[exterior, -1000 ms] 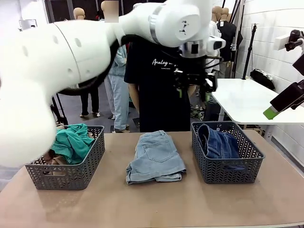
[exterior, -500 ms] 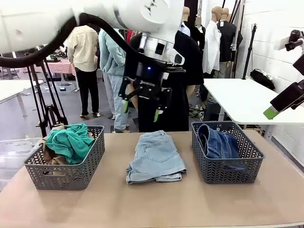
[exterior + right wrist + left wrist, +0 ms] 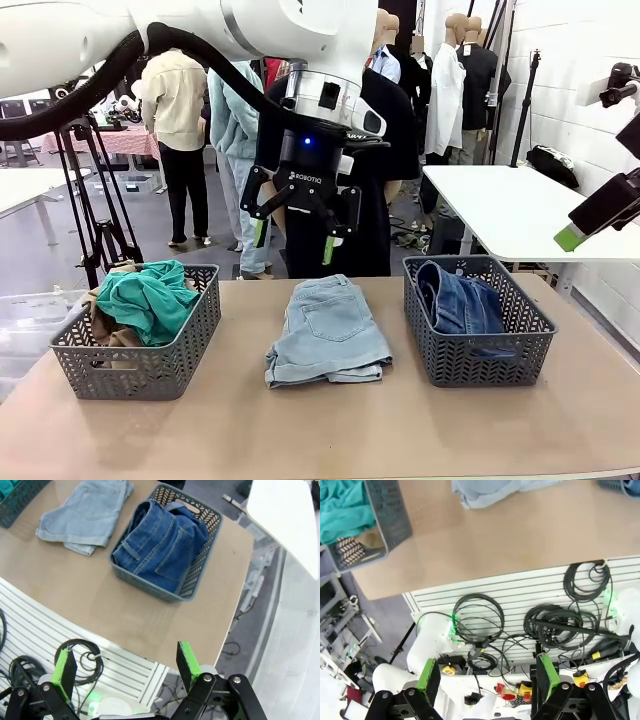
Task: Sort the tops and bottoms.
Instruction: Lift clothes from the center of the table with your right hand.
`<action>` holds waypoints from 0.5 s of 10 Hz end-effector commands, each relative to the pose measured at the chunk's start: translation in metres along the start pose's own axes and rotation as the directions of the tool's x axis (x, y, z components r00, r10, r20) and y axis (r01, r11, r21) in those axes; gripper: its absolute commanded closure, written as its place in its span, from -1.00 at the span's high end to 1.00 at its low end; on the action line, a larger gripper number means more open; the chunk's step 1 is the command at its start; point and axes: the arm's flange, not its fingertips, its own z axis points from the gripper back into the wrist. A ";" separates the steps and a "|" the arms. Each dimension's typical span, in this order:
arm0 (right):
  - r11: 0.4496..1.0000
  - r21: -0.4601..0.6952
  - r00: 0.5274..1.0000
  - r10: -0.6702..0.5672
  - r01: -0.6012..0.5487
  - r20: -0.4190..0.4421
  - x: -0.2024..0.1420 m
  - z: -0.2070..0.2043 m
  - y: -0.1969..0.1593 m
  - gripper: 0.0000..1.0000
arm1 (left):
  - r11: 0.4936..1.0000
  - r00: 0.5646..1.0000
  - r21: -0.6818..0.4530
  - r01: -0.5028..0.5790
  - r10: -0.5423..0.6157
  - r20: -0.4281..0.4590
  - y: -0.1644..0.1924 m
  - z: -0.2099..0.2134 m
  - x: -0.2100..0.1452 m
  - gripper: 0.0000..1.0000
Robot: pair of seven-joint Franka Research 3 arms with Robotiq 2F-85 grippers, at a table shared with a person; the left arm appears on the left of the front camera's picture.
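left gripper [image 3: 293, 232] hangs fingers-down, jaws wide and empty, on the near side of the light shorts [image 3: 327, 330], which seemingly lie lengthwise, waistband toward the person; right gripper [image 3: 122, 666] open, empty.

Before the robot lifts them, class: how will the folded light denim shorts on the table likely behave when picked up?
The light denim shorts lie folded in soft layers, so they will probably unfold and droop from a single pinch. Denim looks thick, so likely heavier than the teal shirt. Being flat, they should slide, not roll.

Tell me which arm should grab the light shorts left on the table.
Left, probably: its open claw hangs on the near side of the light shorts, while the right claw sits high, back past the table's near edge.
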 end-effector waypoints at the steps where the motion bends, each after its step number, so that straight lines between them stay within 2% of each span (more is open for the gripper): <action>1: 1.000 0.005 1.000 0.005 -0.005 0.003 0.003 -0.001 0.000 1.00 | 1.000 1.000 0.018 -0.019 0.018 0.007 0.004 0.002 0.002 1.00; 3: 1.000 0.005 1.000 0.005 -0.005 0.003 0.003 -0.001 0.000 1.00 | 1.000 1.000 0.005 -0.008 0.008 0.002 0.003 -0.001 0.003 1.00; 4: 1.000 0.005 1.000 0.005 -0.005 0.003 0.003 -0.001 0.000 1.00 | 0.998 1.000 0.065 -0.026 0.025 0.007 0.020 -0.008 -0.004 1.00; 5: 1.000 0.005 1.000 0.005 -0.005 0.003 0.003 -0.001 0.000 1.00 | 0.987 0.993 0.107 -0.117 0.116 0.020 0.046 -0.014 -0.019 1.00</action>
